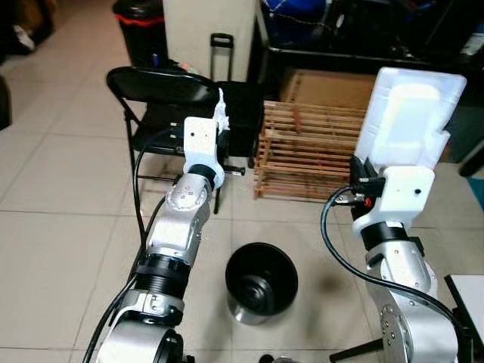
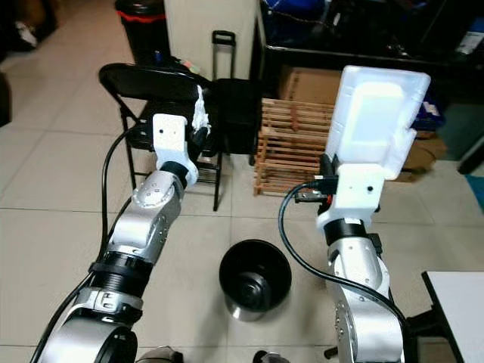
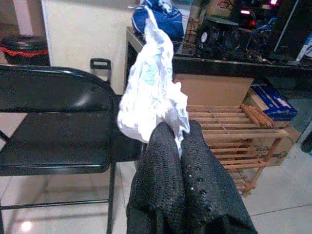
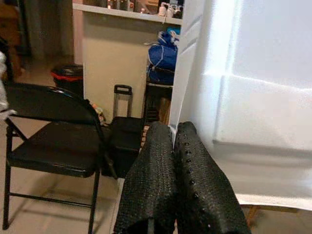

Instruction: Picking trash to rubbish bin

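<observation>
My left gripper (image 3: pixel 176 130) is shut on a crumpled white plastic wrapper (image 3: pixel 151 92), held up in front of the folding chair; the wrapper (image 1: pixel 221 112) sticks up above my left wrist. A large white plastic tray (image 1: pixel 408 121) stands upright in my right gripper (image 4: pixel 174 127), which is shut on the tray's edge (image 4: pixel 253 102), raised at the right. On the tiled floor between and below both arms sits a round black rubbish bin (image 1: pixel 261 281), its mouth facing up.
A black folding chair (image 1: pixel 159 89) stands ahead on the left, with a black trolley case (image 1: pixel 243 113) behind it. A wooden slatted rack (image 1: pixel 310 151) lies ahead in the middle. A black bin with a red liner (image 1: pixel 140 23) stands at the far back left. A white tabletop corner (image 2: pixel 457 302) sits near my right.
</observation>
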Robot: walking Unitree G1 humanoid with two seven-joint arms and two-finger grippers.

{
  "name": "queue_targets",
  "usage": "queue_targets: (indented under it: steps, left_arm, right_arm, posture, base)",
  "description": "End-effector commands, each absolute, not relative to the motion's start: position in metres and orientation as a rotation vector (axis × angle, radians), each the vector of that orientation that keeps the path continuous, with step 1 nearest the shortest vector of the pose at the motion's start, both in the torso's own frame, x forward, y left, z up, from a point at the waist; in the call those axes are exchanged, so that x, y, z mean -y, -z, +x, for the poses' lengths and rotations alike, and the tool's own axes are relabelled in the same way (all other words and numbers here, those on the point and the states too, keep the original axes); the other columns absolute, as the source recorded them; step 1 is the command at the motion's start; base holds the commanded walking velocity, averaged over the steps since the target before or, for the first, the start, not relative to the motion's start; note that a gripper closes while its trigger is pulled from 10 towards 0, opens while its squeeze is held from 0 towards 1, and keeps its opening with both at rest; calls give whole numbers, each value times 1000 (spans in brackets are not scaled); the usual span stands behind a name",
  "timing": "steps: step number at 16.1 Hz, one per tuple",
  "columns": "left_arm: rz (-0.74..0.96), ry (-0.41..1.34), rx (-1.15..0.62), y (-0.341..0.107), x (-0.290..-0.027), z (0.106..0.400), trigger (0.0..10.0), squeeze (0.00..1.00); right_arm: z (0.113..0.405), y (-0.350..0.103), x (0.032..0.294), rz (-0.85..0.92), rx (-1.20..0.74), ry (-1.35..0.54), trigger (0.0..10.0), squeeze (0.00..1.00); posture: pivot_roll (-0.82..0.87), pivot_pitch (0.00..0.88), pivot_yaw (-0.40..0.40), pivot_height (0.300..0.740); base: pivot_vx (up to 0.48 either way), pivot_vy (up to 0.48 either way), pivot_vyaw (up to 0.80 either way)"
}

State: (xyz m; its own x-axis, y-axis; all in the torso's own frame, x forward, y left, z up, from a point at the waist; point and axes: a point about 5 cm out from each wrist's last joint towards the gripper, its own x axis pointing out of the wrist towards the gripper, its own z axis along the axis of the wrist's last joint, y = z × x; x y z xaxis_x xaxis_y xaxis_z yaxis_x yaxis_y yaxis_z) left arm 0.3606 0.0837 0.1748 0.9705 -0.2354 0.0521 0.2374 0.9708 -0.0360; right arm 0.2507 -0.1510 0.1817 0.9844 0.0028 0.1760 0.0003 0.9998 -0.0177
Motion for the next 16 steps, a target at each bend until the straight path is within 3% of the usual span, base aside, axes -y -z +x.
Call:
queue_targets:
  steps: [1, 6, 16]
  left_arm:
    - [-37, 245, 32, -173, -81, 361, 10000, 0]
    - [-53, 234, -3, -168, -86, 362, 10000, 0]
    - [-35, 247, 6, -169, -86, 362, 10000, 0]
  right_arm:
    - [250, -183, 153, -23, 183, 6, 10000, 0]
    - [249, -183, 152, -22, 187, 4, 10000, 0]
    - [248, -185, 151, -26, 206, 10, 10000, 0]
  posture:
    - [176, 74, -76, 740]
    - [177, 82, -80, 740]
    - [176, 86, -74, 740]
  base:
    - [0, 0, 0]
    - [0, 0, 0]
    - [362, 0, 0]
